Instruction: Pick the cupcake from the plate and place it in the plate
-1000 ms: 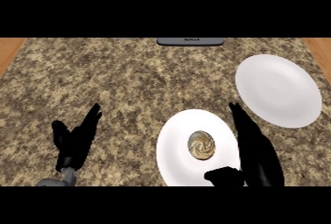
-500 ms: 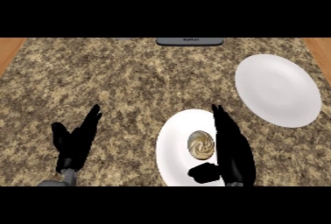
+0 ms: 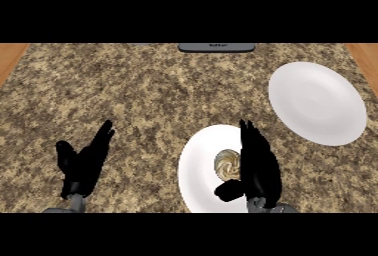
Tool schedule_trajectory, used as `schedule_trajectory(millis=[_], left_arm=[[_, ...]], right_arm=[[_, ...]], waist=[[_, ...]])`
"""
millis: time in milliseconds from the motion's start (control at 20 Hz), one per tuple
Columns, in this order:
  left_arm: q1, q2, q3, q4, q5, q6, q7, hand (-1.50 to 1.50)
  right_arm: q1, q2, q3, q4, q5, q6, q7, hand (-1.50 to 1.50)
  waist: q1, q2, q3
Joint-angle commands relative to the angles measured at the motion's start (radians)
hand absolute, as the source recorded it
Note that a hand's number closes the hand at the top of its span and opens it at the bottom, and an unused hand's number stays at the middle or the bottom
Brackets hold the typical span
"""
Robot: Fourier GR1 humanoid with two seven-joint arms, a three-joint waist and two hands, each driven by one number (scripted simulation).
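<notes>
- Two plates sit on the speckled brown stone worktop (image 3: 170, 90), and two black hands come in from the lower edge of the head view.
- At the far left and far right, strips of wood (image 3: 11, 57) border the worktop.
- Low on the left, the left hand (image 3: 83, 162) rests with its fingers straight and pointing up the view, thumb out to the side — it holds nothing and is well apart from both plates.
- At the top edge, about the middle, lies a flat dark grey object (image 3: 216, 47); its kind cannot be told.
- Right of centre and low down is the near plate (image 3: 198, 170), white and round, its lower rim cut by the view's edge.
- On this near plate sits the cupcake (image 3: 227, 165), seen from above as a tan and brown swirl; only its left part shows, the rest lies under the hand.
- Over the right half of that plate is the right hand (image 3: 258, 167), fingers (image 3: 246, 132) stretched straight up the view and lying across the cupcake's right side, thumb (image 3: 227, 191) bent in just below it — not curled round the cupcake, and whether it touches it cannot be told.
- Farther right and higher up lies the second plate (image 3: 317, 102), white, with nothing on it, apart from the near plate.
</notes>
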Motion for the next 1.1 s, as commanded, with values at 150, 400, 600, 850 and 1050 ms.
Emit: schedule_trajectory(millis=[150, 400, 600, 850, 1050], left_arm=[[-0.065, -0.017, 0.035, 0.077, -0.008, -0.037, 0.033, 0.00], [-0.066, -0.082, 0.007, 0.075, -0.045, 0.019, 0.026, 0.00], [-0.050, -0.030, 0.056, 0.082, -0.029, -0.051, 0.029, 0.00], [0.020, -0.071, 0.023, 0.038, -0.053, -0.041, 0.014, 0.00], [0.038, -0.073, 0.013, -0.021, -0.077, -0.024, 0.052, 0.00]], right_arm=[[-0.027, 0.062, -0.002, 0.068, 0.029, 0.035, 0.042, -1.50], [0.008, 0.051, 0.035, 0.111, 0.008, 0.108, -0.002, 1.50], [-0.063, 0.034, -0.030, 0.202, 0.017, 0.082, -0.118, 1.50], [-0.045, 0.063, 0.028, 0.227, 0.096, 0.031, -0.077, 1.50], [-0.006, 0.000, 0.006, 0.129, 0.173, -0.005, -0.128, 1.50]], waist=[[-0.003, 0.004, -0.005], [-0.007, 0.004, -0.005], [-0.002, 0.004, -0.005], [0.000, 0.003, -0.004], [-0.003, 0.002, -0.004]])
